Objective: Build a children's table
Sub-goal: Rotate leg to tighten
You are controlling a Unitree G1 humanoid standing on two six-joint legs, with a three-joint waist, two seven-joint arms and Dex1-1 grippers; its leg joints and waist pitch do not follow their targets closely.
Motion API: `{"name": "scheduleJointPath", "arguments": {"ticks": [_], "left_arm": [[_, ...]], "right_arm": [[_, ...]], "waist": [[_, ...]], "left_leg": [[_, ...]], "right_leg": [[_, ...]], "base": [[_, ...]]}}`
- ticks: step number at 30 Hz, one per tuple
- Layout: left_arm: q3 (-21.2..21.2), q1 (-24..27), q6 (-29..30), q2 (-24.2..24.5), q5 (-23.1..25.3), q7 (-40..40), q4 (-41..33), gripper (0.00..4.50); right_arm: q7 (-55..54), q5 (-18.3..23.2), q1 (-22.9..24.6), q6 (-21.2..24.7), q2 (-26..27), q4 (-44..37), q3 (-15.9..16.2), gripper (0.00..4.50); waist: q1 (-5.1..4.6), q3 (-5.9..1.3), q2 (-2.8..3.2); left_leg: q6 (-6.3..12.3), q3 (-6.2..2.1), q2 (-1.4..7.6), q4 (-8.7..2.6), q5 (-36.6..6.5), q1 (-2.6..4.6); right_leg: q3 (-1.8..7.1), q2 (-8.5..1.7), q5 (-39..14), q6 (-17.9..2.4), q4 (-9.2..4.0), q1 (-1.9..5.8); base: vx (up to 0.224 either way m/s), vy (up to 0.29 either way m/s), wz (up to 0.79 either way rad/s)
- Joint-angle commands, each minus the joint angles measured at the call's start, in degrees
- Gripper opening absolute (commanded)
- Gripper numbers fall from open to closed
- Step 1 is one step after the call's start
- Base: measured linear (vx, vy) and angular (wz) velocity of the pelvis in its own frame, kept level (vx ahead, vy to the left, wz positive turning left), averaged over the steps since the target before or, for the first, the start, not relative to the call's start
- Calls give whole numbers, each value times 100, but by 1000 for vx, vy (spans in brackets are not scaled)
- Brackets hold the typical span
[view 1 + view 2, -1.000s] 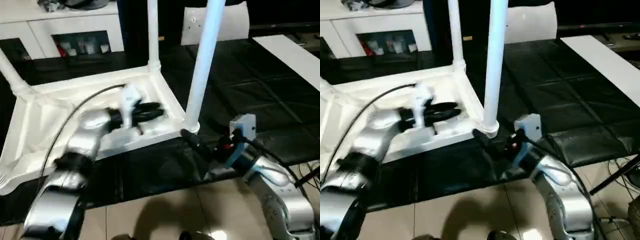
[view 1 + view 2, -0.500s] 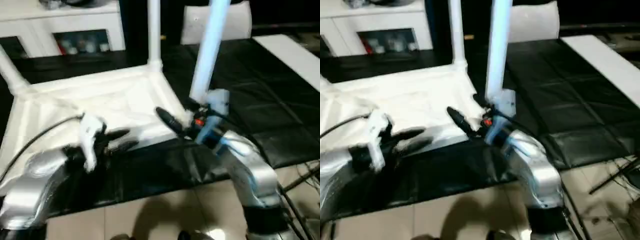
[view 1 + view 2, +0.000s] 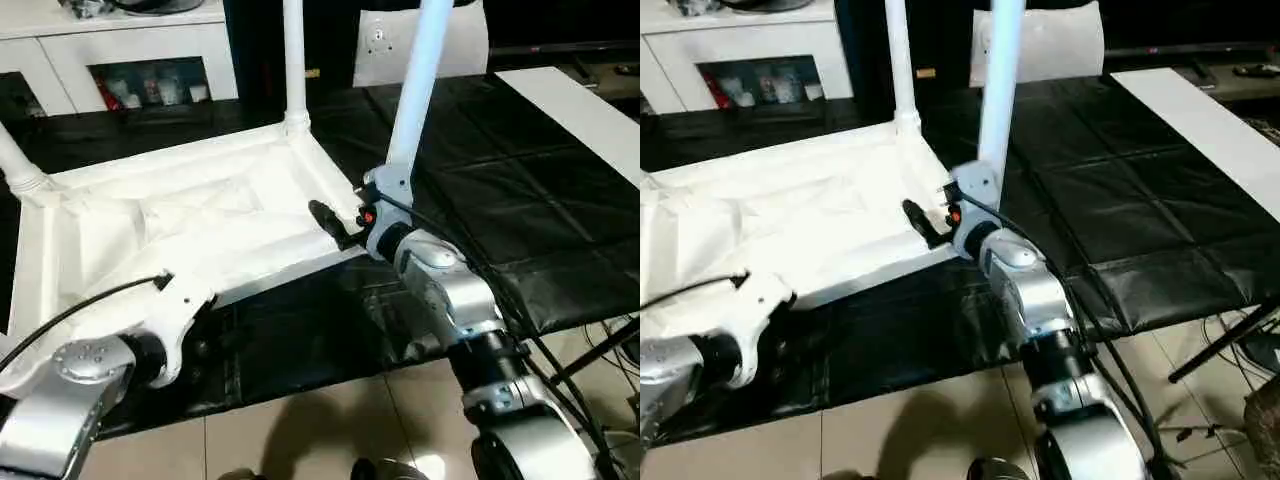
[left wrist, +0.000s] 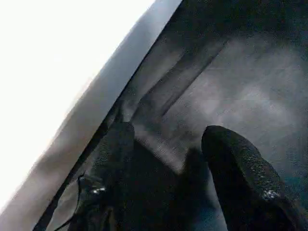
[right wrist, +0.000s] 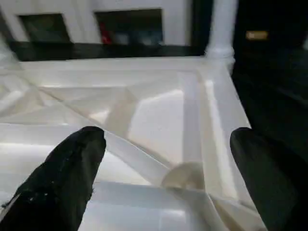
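Observation:
The children's table (image 3: 190, 225) lies upside down on a black mat, its ribbed underside facing up. Three white legs stand in corner sockets: far right (image 3: 293, 60), near right (image 3: 415, 90) and left (image 3: 18, 165). My right gripper (image 5: 166, 178) is open, its fingers (image 3: 330, 222) wide apart over the rim, just inside the near right corner and beside that leg's base. Nothing is between them. My left gripper (image 4: 168, 159) is open and empty, low over the mat, just off the table top's near edge. Its arm (image 3: 170, 320) shows at the lower left.
A white cabinet with glass doors (image 3: 130, 50) stands at the back left. A flat white board (image 3: 570, 110) lies on the black mat (image 3: 520, 200) at the far right, and a white panel (image 3: 450, 45) leans behind. Tiled floor (image 3: 330, 420) runs along the near side.
My left arm has drawn back from over the table top to its near edge, and its fingers have spread. My right gripper has moved up to the near right leg's base.

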Motion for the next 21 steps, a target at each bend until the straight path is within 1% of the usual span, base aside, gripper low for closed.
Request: {"name": "scheduleJointPath", "arguments": {"ticks": [1, 2, 3, 4, 5, 6, 7, 8, 9, 10, 11, 12, 13, 14, 15, 16, 17, 18, 19, 20, 21], "left_arm": [[-74, 35, 46, 28, 107, 204, 74, 283], [-157, 25, -7, 70, 240, 455, 218, 283], [-170, 19, -33, 76, 287, 518, 258, 283], [-145, 4, -72, 41, 315, 592, 314, 283], [-98, -17, -108, -26, 330, 663, 368, 283], [-53, -40, -160, -99, 344, 730, 407, 283], [-25, -55, -191, -145, 351, 769, 428, 283], [-53, -77, -395, -132, 487, 846, 560, 283], [-70, -72, -486, -123, 554, 874, 613, 283], [-27, -69, -591, -182, 573, 936, 659, 283], [-19, -70, -601, -191, 572, 944, 663, 283], [48, -81, -743, -279, 529, 1034, 718, 283], [87, -103, -906, -345, 494, 1126, 796, 283], [87, -103, -906, -345, 494, 1126, 796, 283], [79, -131, -1284, -405, 509, 1242, 964, 283], [71, -133, -1375, -412, 516, 1254, 997, 283], [55, -114, -1638, -469, 525, 1296, 1044, 283], [64, -99, -1761, -528, 528, 1335, 1059, 283], [111, -59, -1864, -640, 480, 1377, 1037, 283], [158, -16, -1933, -745, 426, 1415, 1007, 283], [210, 98, -1951, -907, 380, 1528, 910, 283]], "right_arm": [[-465, -104, -140, -138, -112, 375, -309, 450], [-1014, -219, -379, -403, -222, 940, -520, 450], [-1147, -236, -436, -453, -253, 1067, -578, 450], [-1269, -202, -508, -534, -307, 1222, -693, 450], [-1350, -175, -574, -634, -357, 1377, -803, 450], [-1447, -192, -623, -685, -425, 1484, -866, 450], [-1500, -207, -652, -721, -468, 1549, -898, 450], [-1540, -210, -729, -847, -600, 1718, -963, 450], [-1553, -208, -755, -912, -653, 1796, -988, 450], [-1626, -179, -794, -987, -758, 1936, -1064, 450], [-1635, -175, -798, -993, -771, 1951, -1074, 450], [-1740, -135, -856, -1089, -918, 2155, -1163, 450], [-1791, -119, -898, -1194, -1052, 2340, -1206, 450], [-1791, -119, -898, -1194, -1052, 2340, -1206, 450], [-1773, -133, -916, -1327, -1193, 2519, -1259, 450], [-1758, -141, -920, -1358, -1209, 2556, -1274, 450], [-1651, -148, -880, -1430, -1234, 2554, -1293, 450], [-1574, -138, -850, -1483, -1237, 2543, -1290, 450], [-1418, -101, -780, -1512, -1222, 2455, -1276, 450], [-1249, -51, -721, -1540, -1203, 2377, -1264, 450], [-564, 181, -472, -1447, -1122, 1950, -1204, 450]], "waist": [[-18, -324, 57], [-14, -326, 78], [-10, -310, 78], [2, -304, 91], [25, -300, 78], [28, -306, 55], [38, -307, 62], [49, -313, 62], [58, -324, 64], [70, -338, 54], [79, -336, 56], [91, -344, 49], [106, -349, 16], [124, -363, 32], [132, -357, 15], [140, -370, 7], [154, -374, 31], [141, -381, 4], [140, -383, -1], [130, -377, 9], [107, -376, -16]], "left_leg": [[394, -128, 334, -395, -579, 1], [358, -131, 337, -397, -616, 14], [291, -119, 332, -398, -795, 52], [260, -113, 326, -394, -884, 63], [222, -101, 320, -391, -988, 95], [194, -102, 325, -396, -1067, 99], [195, -101, 323, -396, -1105, 101], [202, -94, 316, -392, -1138, 108], [234, -100, 309, -387, -1126, 82], [252, -98, 313, -383, -1062, 75], [266, -98, 314, -383, -1044, 66], [285, -93, 314, -376, -1002, 61], [303, -86, 311, -371, -962, 56], [310, -89, 311, -365, -916, 61], [340, -81, 314, -366, -865, 45], [371, -81, 309, -360, -824, 28], [405, -92, 300, -357, -785, 14], [436, -91, 307, -355, -730, -10], [454, -91, 307, -353, -698, -18], [486, -91, 308, -350, -685, -33], [542, -82, 301, -340, -697, -54]], "right_leg": [[469, -478, -1681, -781, -363, 329], [461, -477, -1764, -790, -368, 315], [455, -462, -1980, -774, -400, 288], [456, -463, -2061, -737, -416, 285], [459, -454, -2131, -655, -434, 266], [460, -440, -2108, -646, -423, 266], [457, -438, -2118, -639, -425, 264], [459, -431, -2100, -621, -428, 257], [454, -435, -2082, -619, -422, 272], [457, -439, -2009, -627, -399, 279], [454, -439, -1988, -639, -399, 279], [453, -438, -1937, -644, -393, 284], [452, -439, -1928, -665, -389, 285], [450, -443, -1889, -676, -379, 284], [452, -431, -1802, -684, -379, 281], [449, -430, -1736, -691, -356, 297], [443, -438, -1715, -694, -361, 308], [445, -437, -1645, -693, -344, 328], [441, -442, -1629, -702, -342, 333], [437, -452, -1624, -718, -348, 342], [433, -456, -1660, -727, -358, 357]], "base": [[0, 0, 0], [0, 0, 0], [0, 0, 0], [0, 0, 0], [0, 0, 0], [0, 0, 0], [0, 0, 0], [0, 0, 0], [0, 0, 0], [0, 0, 0], [0, 0, 0], [0, 0, 0], [0, 0, 0], [0, 0, 0], [0, 0, 0], [0, 0, 0], [0, 0, 0], [0, 0, 0], [0, 0, 0], [0, 0, 0], [0, 0, 0]]}}
